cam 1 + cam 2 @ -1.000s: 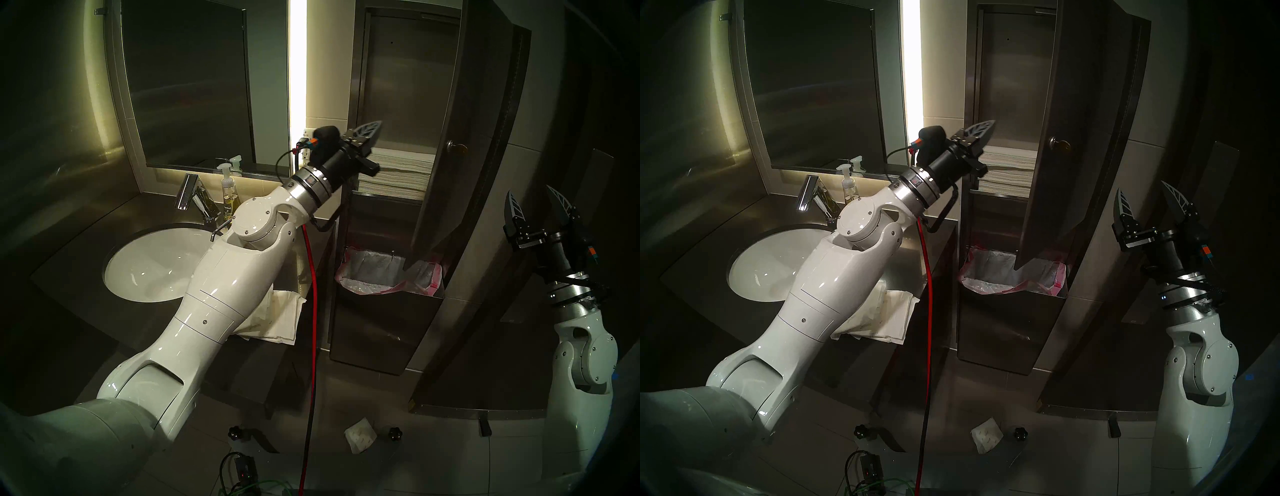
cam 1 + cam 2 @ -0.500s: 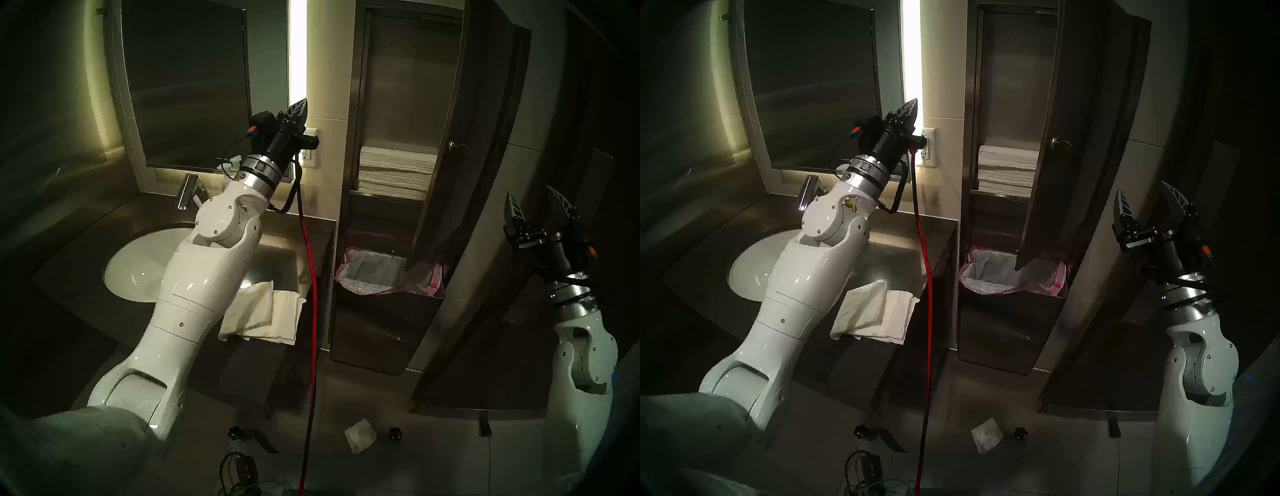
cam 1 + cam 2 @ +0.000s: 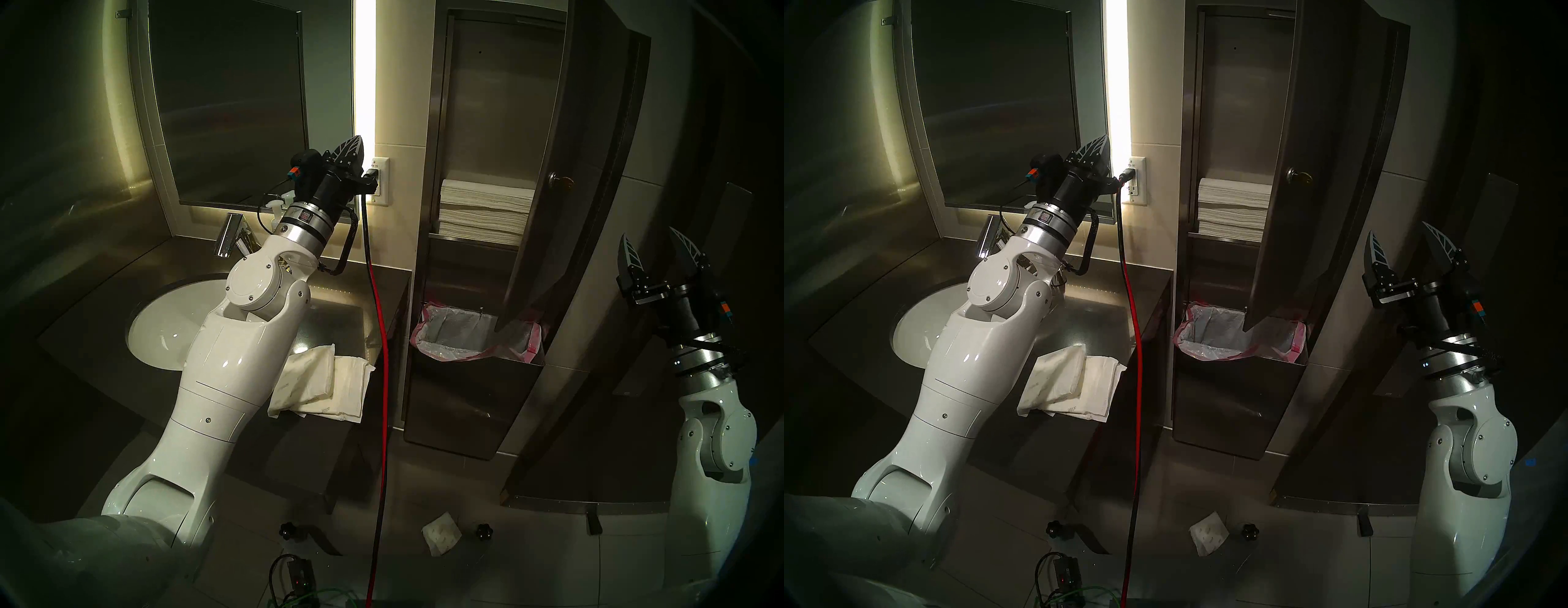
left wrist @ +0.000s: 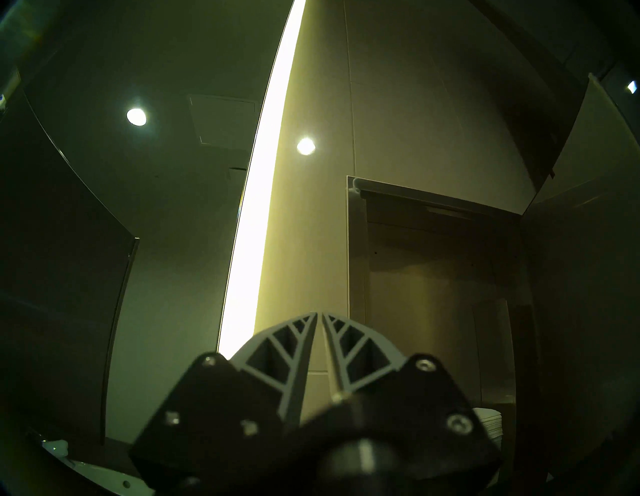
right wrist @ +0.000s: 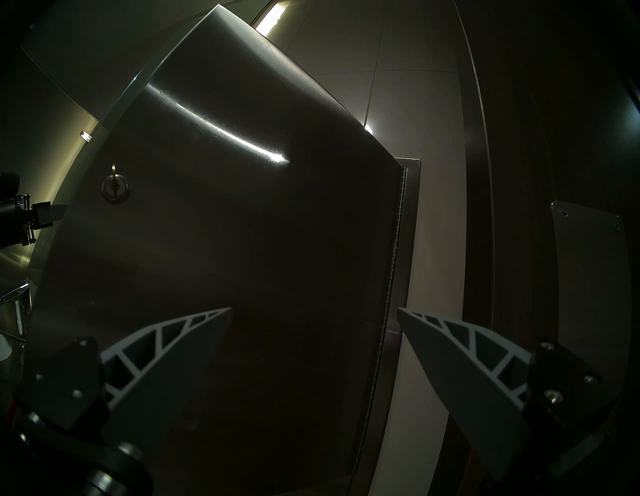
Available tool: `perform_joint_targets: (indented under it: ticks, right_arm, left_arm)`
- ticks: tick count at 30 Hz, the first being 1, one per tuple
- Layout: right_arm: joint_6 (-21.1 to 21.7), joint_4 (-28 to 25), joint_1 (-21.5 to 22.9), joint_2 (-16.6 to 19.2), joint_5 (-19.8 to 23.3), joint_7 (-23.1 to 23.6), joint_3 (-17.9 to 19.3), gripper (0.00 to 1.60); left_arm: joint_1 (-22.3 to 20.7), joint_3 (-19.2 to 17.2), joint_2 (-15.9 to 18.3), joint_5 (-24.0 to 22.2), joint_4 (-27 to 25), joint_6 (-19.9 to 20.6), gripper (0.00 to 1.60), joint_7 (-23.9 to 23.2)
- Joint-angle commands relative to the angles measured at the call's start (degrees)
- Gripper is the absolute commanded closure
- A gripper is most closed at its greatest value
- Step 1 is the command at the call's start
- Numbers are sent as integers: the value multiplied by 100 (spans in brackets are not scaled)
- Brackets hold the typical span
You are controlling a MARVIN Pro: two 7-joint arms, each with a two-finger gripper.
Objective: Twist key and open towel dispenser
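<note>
The towel dispenser [image 3: 462, 407] is a tall steel wall cabinet. Its door [image 3: 568, 127] stands swung open to the right, showing a stack of paper towels [image 3: 483, 212] above the pink-lined bin [image 3: 475, 339]. The small brass key [image 3: 562, 182] sits in the round lock on the door; it also shows in the right wrist view [image 5: 114, 178]. My left gripper [image 3: 355, 142] is shut and empty, up by the wall outlet, left of the cabinet. My right gripper [image 3: 649, 235] is open and empty, right of the door, fingers pointing up at the door's outer face [image 5: 242, 207].
A red cable [image 3: 382, 361] hangs from the outlet [image 3: 380, 182] to the floor between counter and cabinet. A sink [image 3: 169, 331], faucet [image 3: 229, 237] and folded towels [image 3: 326, 382] are on the counter. Crumpled paper [image 3: 441, 539] and black knobs [image 3: 288, 530] lie on the floor.
My left arm has swung left, from in front of the open cabinet to the outlet beside the mirror. The door stays open. The right arm has not moved.
</note>
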Motion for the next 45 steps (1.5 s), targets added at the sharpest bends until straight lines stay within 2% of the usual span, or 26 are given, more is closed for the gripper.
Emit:
perform_joint_targets:
  ticks: [1,20,21,22,23,24,25,45]
  right_arm:
    - [-1,-62,17,11,-11,-3,-3,0]
    - [-1,-62,17,11,-11,-4,-3,0]
    - [-1,-62,17,11,-11,-4,-3,0]
    - [-1,-62,17,11,-11,-4,-3,0]
    - [-1,-62,17,11,-11,-4,-3,0]
    - [-1,-62,17,11,-11,-4,-3,0]
    - [-1,-62,17,11,-11,-4,-3,0]
    - [-2,-62,17,12,-11,-4,-3,0]
  left_arm:
    - [-92,-16,-22,-20,-107,-52,102,-29]
    - [-93,-11,-15,-31,-108,-58,102,-29]
    - [-40,-100,-156,-144,-84,-221,0,51]
    - [-46,-109,-101,-171,-111,-107,0,27]
    - [-91,-47,43,-1,-169,170,0,104]
    - [-91,-47,43,-1,-169,170,0,104]
    - [-129,-20,90,33,-206,452,0,211]
    - [-133,-27,78,55,-246,594,0,259]
